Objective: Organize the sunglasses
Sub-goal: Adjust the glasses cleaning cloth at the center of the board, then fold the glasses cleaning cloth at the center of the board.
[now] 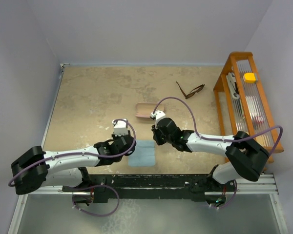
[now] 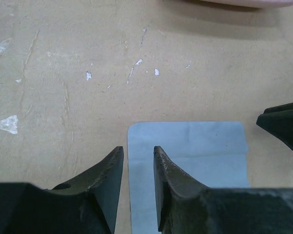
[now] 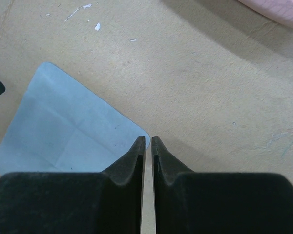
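The sunglasses (image 1: 190, 90) lie open on the tan table at the back right, far from both grippers and out of both wrist views. A pink oblong case (image 1: 147, 110) lies mid-table. A light blue cloth (image 1: 141, 154) lies flat near the front. My left gripper (image 1: 131, 149) hangs low over the cloth's left edge (image 2: 185, 151). Its fingers are a little apart with nothing between them (image 2: 138, 150). My right gripper (image 1: 156, 142) is at the cloth's right corner (image 3: 63, 131). Its fingers are nearly touching and hold nothing (image 3: 148, 139).
A wooden rack (image 1: 224, 78) with clear slats stands at the right edge, holding a yellow item (image 1: 249, 77) and other small things. The case's edge shows at the top of the left wrist view (image 2: 244, 2) and the right wrist view (image 3: 278, 7). Walls close the table's back and sides.
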